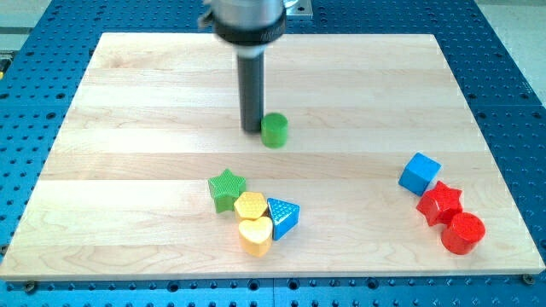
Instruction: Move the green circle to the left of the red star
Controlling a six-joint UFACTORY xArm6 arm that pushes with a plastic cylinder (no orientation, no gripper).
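Observation:
The green circle [274, 130] is a small green cylinder a little above the board's middle. My tip [252, 130] stands right at its left side, touching or nearly touching it. The red star [440, 203] lies at the view's lower right, far to the right of and below the green circle. It touches a blue cube [420, 173] above it on its left and a red cylinder [462, 233] below it on its right.
A cluster sits at the bottom centre: a green star [227, 188], a yellow hexagon [250, 205], a yellow heart [255, 235] and a blue triangle [283, 217]. The wooden board [128, 170] rests on a blue perforated table.

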